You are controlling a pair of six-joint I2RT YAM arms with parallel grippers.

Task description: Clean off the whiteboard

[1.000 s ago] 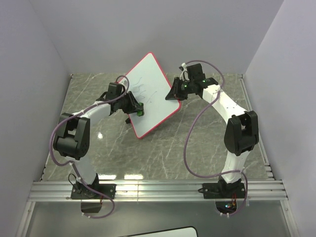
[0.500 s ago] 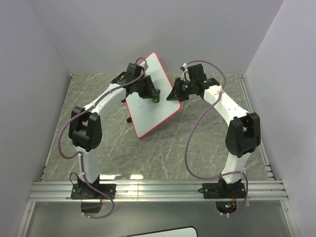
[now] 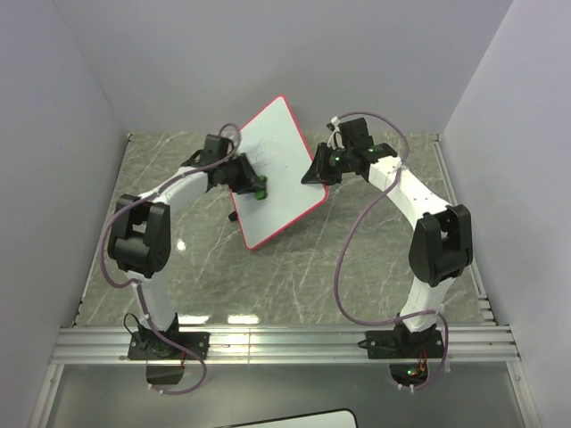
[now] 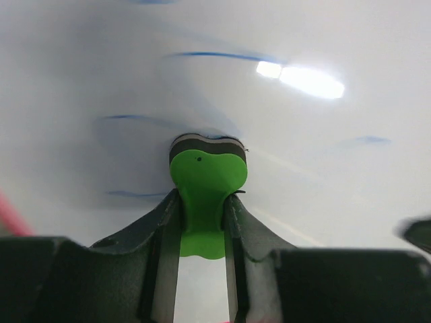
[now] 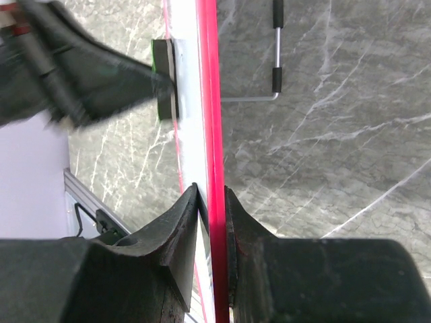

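— How far along is the wiping?
— Partway, I'd judge. The left jaws are clenched on the green eraser (image 4: 207, 176), its pad pressed to the whiteboard (image 4: 316, 202) just past their tips. Faint blue strokes (image 4: 215, 55) show ahead of them and to both sides (smeared, not gone).
— And the board?
— Tilted up from the surface (image 3: 375, 259), its red frame (image 5: 214, 101) pinched edge-on between the right jaws.
— So those marks are what's left to clear
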